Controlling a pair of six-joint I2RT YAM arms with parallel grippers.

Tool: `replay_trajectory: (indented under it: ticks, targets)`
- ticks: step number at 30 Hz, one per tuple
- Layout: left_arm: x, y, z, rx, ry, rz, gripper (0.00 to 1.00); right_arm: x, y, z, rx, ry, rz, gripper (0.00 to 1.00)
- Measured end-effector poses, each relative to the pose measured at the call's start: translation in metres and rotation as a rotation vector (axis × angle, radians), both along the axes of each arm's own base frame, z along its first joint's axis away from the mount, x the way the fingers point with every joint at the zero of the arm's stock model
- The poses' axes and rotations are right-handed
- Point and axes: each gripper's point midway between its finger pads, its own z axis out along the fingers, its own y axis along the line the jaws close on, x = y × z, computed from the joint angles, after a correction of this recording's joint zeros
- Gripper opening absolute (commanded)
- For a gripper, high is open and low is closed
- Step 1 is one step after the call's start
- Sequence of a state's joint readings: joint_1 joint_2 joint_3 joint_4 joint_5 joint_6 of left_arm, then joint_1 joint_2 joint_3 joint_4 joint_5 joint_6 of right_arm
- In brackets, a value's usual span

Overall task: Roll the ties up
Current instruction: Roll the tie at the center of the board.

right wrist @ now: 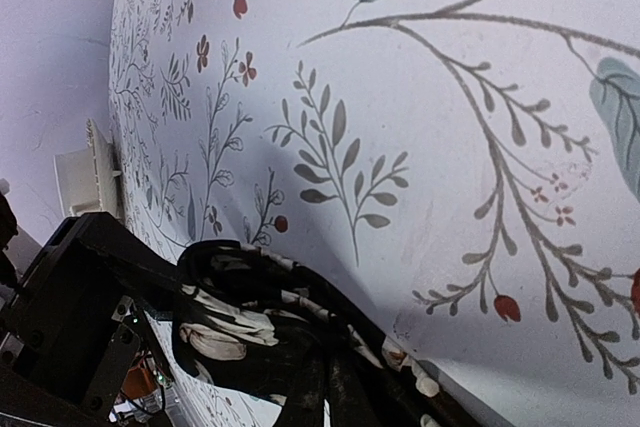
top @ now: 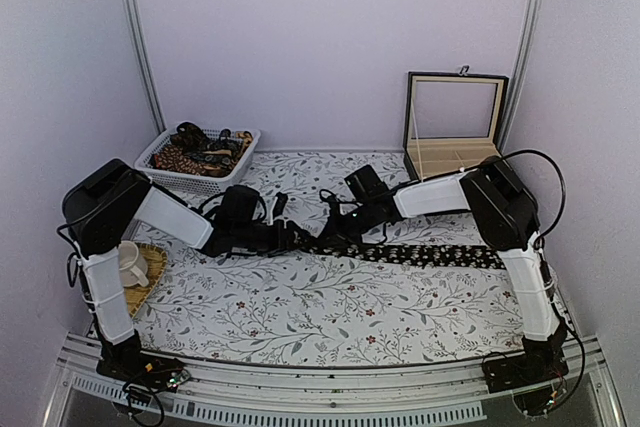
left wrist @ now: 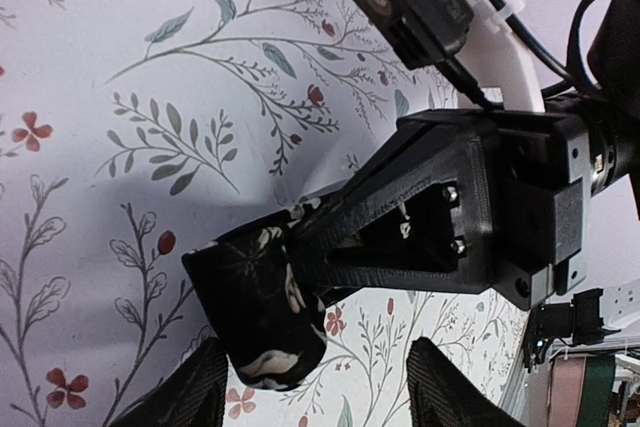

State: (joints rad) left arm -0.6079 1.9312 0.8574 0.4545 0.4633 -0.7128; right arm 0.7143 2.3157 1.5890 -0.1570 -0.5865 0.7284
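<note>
At the near edge two arms are fixed, one on each side, on one metal rail (top: 330,377). Just beyond the left base stands one white cup (top: 130,262) on one woven mat (top: 152,285). In the middle of the table the two grippers meet, pointing toward each other. The left gripper (left wrist: 320,392) has its fingers wide apart and holds nothing; the rolled end (left wrist: 260,317) of one tie (top: 430,254) lies just in front of them, nearer to one finger. The right gripper (left wrist: 305,242) is closed tight beside this roll, its fingers pressed into the fabric. The tie is black with small pale flowers. Only its left end is rolled, and the rest lies flat in a long strip that runs to the right, under the right arm, almost to the table's right side. Farther back, at the left, there is one white basket (top: 190,183) with other ties (top: 195,152) heaped in it, brown-orange and dark; I cannot count them. At the far right stands one box (top: 452,159) with its lid open and upright. The table is covered with one white tablecloth (top: 330,317) printed with grey twigs and small red flowers. Behind are plain pale lilac walls (top: 330,47) and two slanting metal posts (top: 140,47), one on each side.
</note>
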Motion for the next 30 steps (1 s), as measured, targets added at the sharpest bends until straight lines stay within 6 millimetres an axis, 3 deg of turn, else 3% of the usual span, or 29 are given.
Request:
replay_trajectory:
  ticks: [8, 13, 21, 30]
  targets:
    - [0.004, 0.005, -0.004, 0.022, 0.001, 0.037, 0.55, 0.001, 0.002, -0.001, 0.004, -0.002, 0.003, 0.0]
    - [0.009, 0.012, -0.012, 0.084, 0.014, 0.084, 0.58, 0.002, 0.003, -0.001, 0.007, -0.004, 0.003, 0.0]
    - [0.02, 0.002, -0.013, 0.072, 0.003, 0.113, 0.6, 0.002, 0.003, -0.001, 0.007, -0.004, 0.003, 0.0]
    - [0.016, -0.012, -0.016, 0.03, 0.042, 0.129, 0.37, 0.002, 0.003, -0.001, 0.007, -0.005, 0.003, 0.0]
